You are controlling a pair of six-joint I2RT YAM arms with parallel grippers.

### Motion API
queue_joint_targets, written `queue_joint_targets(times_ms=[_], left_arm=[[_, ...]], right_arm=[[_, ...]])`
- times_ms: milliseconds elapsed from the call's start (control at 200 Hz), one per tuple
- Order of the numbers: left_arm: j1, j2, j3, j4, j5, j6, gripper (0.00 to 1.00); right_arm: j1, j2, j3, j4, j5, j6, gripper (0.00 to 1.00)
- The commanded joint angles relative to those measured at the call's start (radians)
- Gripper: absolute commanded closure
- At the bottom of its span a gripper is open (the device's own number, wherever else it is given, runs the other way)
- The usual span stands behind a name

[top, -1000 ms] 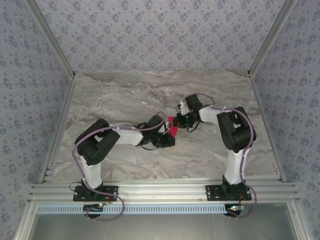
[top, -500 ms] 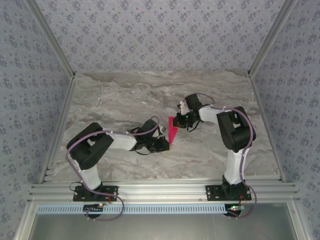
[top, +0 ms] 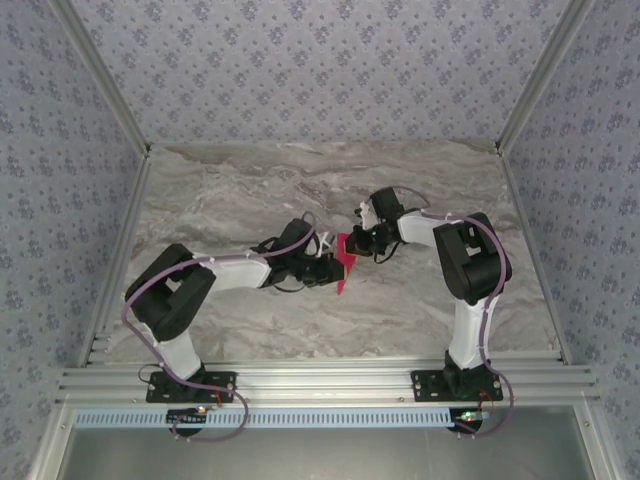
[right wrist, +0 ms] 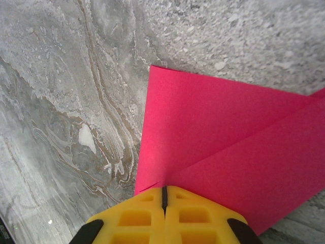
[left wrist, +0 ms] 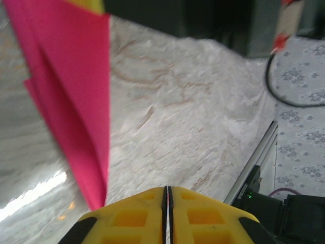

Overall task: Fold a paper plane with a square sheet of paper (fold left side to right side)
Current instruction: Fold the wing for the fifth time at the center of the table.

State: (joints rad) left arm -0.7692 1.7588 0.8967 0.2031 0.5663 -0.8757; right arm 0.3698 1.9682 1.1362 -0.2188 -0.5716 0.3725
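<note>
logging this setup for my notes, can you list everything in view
paper: one, bright pink, folded, mid-table between the arms
table: one, grey marble, under everything
walls: three, pale blue floral pattern, around the table
frame rails: silver metal, along the near edge and up the corners
arms: two, white and black, left and right, bolted at the near edge
jaws: two pairs, yellow, right shut, left slightly open; right jaws grip the paper's edge, left jaws next to it
</note>
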Motion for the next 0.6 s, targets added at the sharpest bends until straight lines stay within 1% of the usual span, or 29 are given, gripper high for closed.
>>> queue_joint_targets(times_ms=[0, 85, 300, 490, 600], left_arm=[[0.007, 0.066, 0.066, -0.019, 0.038, 0.036, 0.90], [0.008, 0.102, 0.095, -0.032, 0.041, 0.047, 0.89], [0.008, 0.143, 0.101, -0.117, -0.022, 0.094, 0.89], [0.008, 0.173, 0.068, -0.136, -0.065, 0.096, 0.90], [0.008, 0.184, 0.046, -0.131, -0.078, 0.091, 0.91]], right_arm=[[-0.006, 0.052, -0.011, -0.090, 0.109, -0.018, 0.93], [-0.004, 0.052, -0.012, -0.090, 0.107, -0.019, 0.93], [-0.005, 0.041, -0.013, -0.058, 0.080, 0.000, 0.94], [-0.012, -0.021, -0.033, 0.023, 0.031, 0.032, 0.92], [-0.027, -0.087, -0.070, 0.080, 0.015, 0.052, 0.92]])
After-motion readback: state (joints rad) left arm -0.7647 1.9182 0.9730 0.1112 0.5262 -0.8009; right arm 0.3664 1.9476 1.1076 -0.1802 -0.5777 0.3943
